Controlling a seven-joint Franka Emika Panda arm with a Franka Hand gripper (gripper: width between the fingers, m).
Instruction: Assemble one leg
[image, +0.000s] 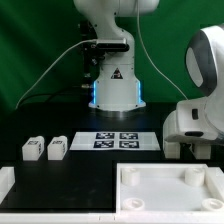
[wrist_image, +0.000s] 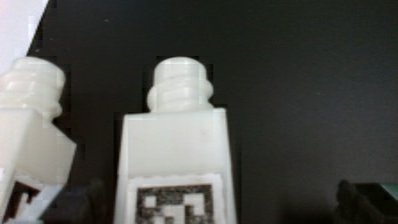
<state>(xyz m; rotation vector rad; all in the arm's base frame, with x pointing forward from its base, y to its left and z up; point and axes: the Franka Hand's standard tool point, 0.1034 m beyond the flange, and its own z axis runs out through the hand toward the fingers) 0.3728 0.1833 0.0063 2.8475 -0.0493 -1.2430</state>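
Note:
In the wrist view a white leg (wrist_image: 175, 140) lies on the black table, its ribbed stub pointing away and a square tag near my fingers. A second leg (wrist_image: 32, 120) lies close beside it. My gripper (wrist_image: 205, 205) is open; one dark fingertip (wrist_image: 39, 205) shows between the two legs, the other stands well clear of the leg. In the exterior view two legs (image: 32, 149) (image: 57, 148) lie at the left, and my gripper (image: 178, 148) hangs low at the right, its fingers mostly hidden. I cannot tell whether these are the same legs.
The marker board (image: 118, 139) lies in the middle in front of the robot base (image: 112, 85). A large white rimmed panel (image: 165, 185) lies at the front right. A white block (image: 5, 180) sits at the front left edge.

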